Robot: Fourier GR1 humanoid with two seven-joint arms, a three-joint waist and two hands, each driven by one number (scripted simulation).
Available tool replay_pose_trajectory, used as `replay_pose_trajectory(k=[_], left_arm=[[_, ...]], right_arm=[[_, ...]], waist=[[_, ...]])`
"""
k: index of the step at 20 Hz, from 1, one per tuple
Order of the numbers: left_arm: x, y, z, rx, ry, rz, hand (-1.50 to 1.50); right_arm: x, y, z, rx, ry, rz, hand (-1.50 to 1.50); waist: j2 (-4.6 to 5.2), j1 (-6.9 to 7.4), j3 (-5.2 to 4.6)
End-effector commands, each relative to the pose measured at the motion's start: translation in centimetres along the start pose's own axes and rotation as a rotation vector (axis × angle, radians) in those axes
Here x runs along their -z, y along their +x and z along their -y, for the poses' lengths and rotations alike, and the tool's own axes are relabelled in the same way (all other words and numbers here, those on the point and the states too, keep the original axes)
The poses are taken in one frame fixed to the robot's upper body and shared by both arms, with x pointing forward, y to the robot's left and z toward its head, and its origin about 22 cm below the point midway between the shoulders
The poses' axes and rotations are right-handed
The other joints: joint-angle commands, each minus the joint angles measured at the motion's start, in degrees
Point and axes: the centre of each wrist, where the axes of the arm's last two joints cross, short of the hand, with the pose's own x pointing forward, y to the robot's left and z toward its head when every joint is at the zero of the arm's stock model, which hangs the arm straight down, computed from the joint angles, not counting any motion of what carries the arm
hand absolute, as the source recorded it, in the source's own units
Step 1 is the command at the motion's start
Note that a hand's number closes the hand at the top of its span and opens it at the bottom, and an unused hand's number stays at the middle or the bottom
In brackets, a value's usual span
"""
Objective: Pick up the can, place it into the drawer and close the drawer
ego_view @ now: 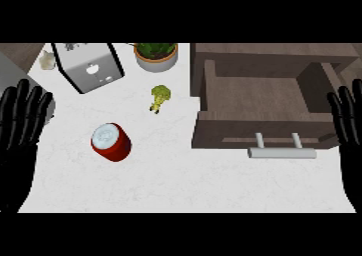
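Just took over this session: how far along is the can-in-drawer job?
Nothing done yet. The red can stands on the counter, the drawer is open. Both the left hand and right hand are open, holding nothing. Left: pick, place, close.

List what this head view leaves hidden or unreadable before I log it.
- Drawer: its front wall hides part of the floor inside.
- Left hand and right hand: both cut off by the side edges.
- Can: no label can be read.
- Small pale object at top left: too small to identify.
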Motion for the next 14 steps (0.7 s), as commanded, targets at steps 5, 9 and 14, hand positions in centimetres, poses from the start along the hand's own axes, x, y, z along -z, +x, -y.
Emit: replay_pose_trajectory(k=[5,9,14], left_arm=[[1.4,0.7,1.9,-0.207,-0.297,0.123,-1.50],[0.3,-2.7,1.6,-0.099,-0.281,-0.277,-1.50],[0.0,-0.1,1.1,-0.109,-0.284,-0.310,-1.50]], right_arm=[[0.4,0.3,-1.0,-0.038,0.023,0.078,-1.50],[-0.8,-2.0,0.6,-0.047,-0.064,-0.251,-1.50],[-0.5,-2.0,1.7,-0.058,-0.061,-0.275,-1.50]], waist=[[0.40,0.00,2.64],[0.64,-0.51,2.71],[0.40,0.29,2.68]])
